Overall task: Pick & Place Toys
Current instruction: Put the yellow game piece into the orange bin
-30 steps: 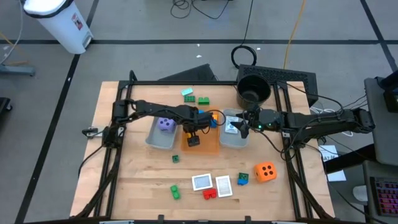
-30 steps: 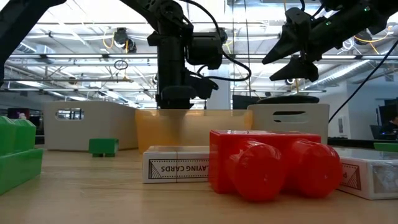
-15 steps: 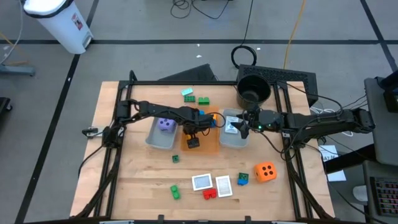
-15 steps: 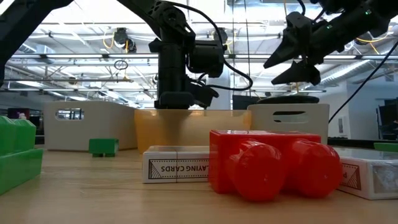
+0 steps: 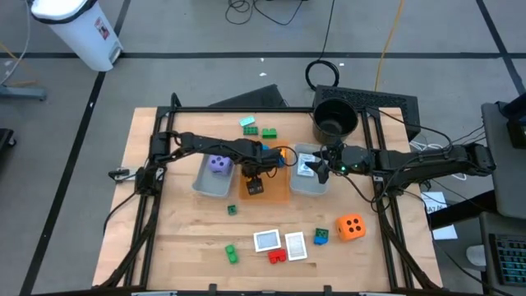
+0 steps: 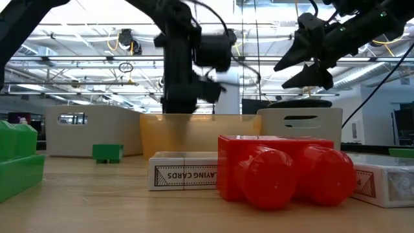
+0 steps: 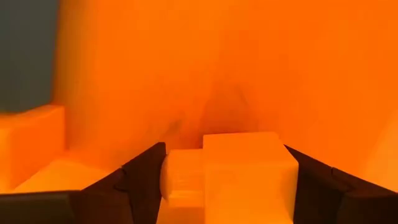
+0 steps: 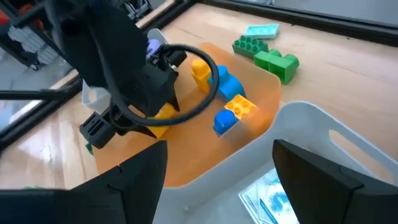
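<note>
My left gripper reaches down into the orange tray and is shut on a yellow brick, which also shows in the right wrist view. Blue and yellow bricks lie in the tray's far part. My right gripper is open and empty above the right grey tray, which holds a card with blue print. A purple die lies in the left grey tray. My left gripper pinches the yellow brick by two opposite sides between its two fingers. The fingers point down into the orange tray. The brick sits low inside the tray; I cannot tell whether it rests on the tray's floor.
An orange die, two cards, a red brick and green bricks lie on the near table. Two green bricks and a teal brick lie behind the trays. A black bucket stands at the far right.
My left gripper stays low over the orange tray with the brick between its fingers; its wrist has shifted a little and shows blurred in the low view now.
</note>
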{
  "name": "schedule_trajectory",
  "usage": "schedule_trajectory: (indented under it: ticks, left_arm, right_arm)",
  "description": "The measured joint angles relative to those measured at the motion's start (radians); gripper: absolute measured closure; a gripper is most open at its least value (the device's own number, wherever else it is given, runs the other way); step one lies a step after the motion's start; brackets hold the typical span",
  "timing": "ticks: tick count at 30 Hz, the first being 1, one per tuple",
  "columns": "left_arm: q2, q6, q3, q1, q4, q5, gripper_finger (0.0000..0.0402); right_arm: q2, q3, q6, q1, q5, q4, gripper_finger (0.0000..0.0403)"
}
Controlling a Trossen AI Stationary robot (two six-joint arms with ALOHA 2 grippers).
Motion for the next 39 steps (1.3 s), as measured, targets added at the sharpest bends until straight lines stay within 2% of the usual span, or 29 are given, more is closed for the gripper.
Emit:
schedule_trajectory:
  ticks: [2, 8, 11, 15, 17, 25, 29, 33, 39]
  left_arm:
    - [-0.028, 0.0, 0.022, 0.0, -0.02, -0.007, 0.0141]
    - [-0.138, 0.015, 0.105, -0.001, -0.01, -0.078, 0.014]
    - [-0.194, 0.073, 0.154, -0.012, 0.027, -0.172, 0.0142]
    - [-0.224, 0.227, 0.225, -0.047, 0.053, -0.33, 0.0142]
    - [-0.226, 0.284, 0.265, -0.061, 0.054, -0.37, 0.0142]
    - [-0.224, 0.386, 0.289, -0.082, 0.144, -0.375, 0.0142]
    - [-0.224, 0.443, 0.289, -0.094, 0.171, -0.376, 0.0142]
    - [-0.224, 0.477, 0.289, -0.109, 0.226, -0.374, 0.0142]
    - [-0.224, 0.511, 0.289, -0.127, 0.331, -0.359, 0.0142]
  right_arm:
    - [0.0, 0.0, 0.001, 0.0, -0.005, 0.044, 0.0122]
    - [0.0, 0.0, 0.062, -0.015, -0.103, 0.235, 0.0122]
    - [0.002, 0.0, 0.156, -0.023, -0.103, 0.288, 0.0122]
    - [0.024, 0.0, 0.282, -0.041, -0.102, 0.312, 0.0122]
    - [0.047, 0.0, 0.327, -0.045, -0.101, 0.354, 0.0122]
    - [0.19, 0.0, 0.388, -0.048, -0.105, 0.549, 0.0122]
    - [0.253, 0.0, 0.41, -0.048, -0.153, 0.679, 0.0122]
    - [0.297, 0.0, 0.41, -0.048, -0.179, 0.8, 0.0122]
    - [0.325, 0.0, 0.404, -0.048, -0.209, 0.885, 0.0122]
